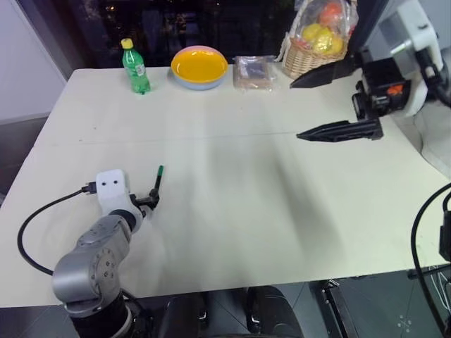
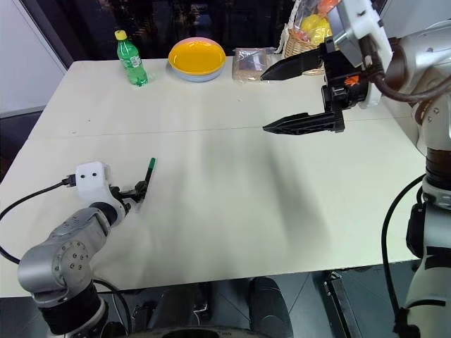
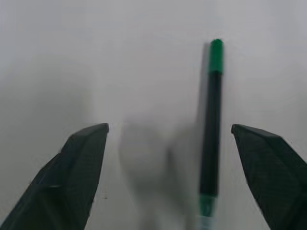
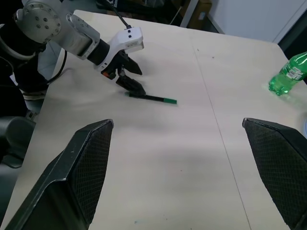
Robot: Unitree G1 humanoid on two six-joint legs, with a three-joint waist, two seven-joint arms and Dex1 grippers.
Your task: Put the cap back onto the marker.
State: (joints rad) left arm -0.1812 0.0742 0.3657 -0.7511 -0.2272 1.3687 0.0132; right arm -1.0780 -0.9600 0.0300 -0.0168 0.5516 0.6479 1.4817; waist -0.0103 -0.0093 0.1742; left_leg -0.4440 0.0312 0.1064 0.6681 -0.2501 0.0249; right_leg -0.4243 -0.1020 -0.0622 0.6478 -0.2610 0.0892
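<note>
- Left gripper (image 3: 168, 163) is low over the table (image 1: 246, 211) with its jaws spread wide, pinching nothing
- Between those two fingers lies the marker (image 3: 211, 129), flat on the table and nearer one finger than the other; whether it touches either finger cannot be told
- On the far end of the marker sits the cap (image 3: 216, 55), bright green; a second green band shows near the marker's other end, close to the gripper
- From the head views the marker (image 1: 156, 184) points away from the robot, its green tip furthest out, near the table's left side
- Right gripper (image 2: 282, 98) hangs high above the far right part of the table, jaws spread wide and empty, well apart from the marker
- Open table surrounds the marker on all sides; the near edge is a short way behind the left gripper
- Along the far edge stand a green bottle (image 1: 134, 67), a yellow bowl (image 1: 199, 65), a wrapped packet (image 1: 254, 72) and a basket of fruit (image 1: 315, 42), all well apart from the marker
</note>
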